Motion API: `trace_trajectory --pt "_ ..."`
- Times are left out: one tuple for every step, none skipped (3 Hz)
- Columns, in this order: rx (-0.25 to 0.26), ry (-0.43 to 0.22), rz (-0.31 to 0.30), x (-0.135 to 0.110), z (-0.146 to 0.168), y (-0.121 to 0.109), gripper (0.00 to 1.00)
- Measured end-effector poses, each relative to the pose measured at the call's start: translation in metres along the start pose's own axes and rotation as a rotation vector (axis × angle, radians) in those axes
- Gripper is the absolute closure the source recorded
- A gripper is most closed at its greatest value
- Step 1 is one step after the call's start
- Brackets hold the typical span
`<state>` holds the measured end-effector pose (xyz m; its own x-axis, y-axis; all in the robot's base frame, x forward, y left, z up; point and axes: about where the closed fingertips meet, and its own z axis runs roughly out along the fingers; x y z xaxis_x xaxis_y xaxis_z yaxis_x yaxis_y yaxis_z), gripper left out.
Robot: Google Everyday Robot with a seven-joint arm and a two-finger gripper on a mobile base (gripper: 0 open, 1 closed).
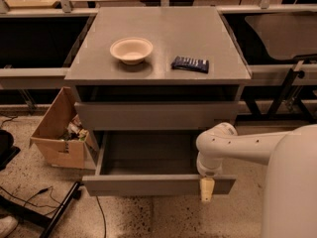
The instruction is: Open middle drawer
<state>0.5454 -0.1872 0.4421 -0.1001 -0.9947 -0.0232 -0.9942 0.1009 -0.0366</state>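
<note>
The grey cabinet [158, 38] has its middle drawer [148, 184] pulled well out, showing a wide, shallow, empty grey tray. The top drawer's front [156, 115] stands above it, out a little from the cabinet. The lowest drawer is hidden beneath the open one. My gripper [207, 188] hangs from the white arm [233, 144] at the right end of the middle drawer's front, its pale tip reaching below the front's lower edge.
A cream bowl [131, 49] and a dark blue snack bag [190, 64] lie on the cabinet top. An open cardboard box [59, 133] of items stands on the floor at the left. Cables and a black stand leg [54, 212] lie at the lower left.
</note>
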Motion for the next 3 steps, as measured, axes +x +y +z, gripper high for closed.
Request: trace_trajectory --pt "-0.100 0.050 0.022 0.007 0.007 0.038 0.15" --pt "-0.264 0.139 0.069 0.017 -0.002 0.106 0.38" --pt "-0.264 0.139 0.069 0.017 -0.008 0.105 0.70"
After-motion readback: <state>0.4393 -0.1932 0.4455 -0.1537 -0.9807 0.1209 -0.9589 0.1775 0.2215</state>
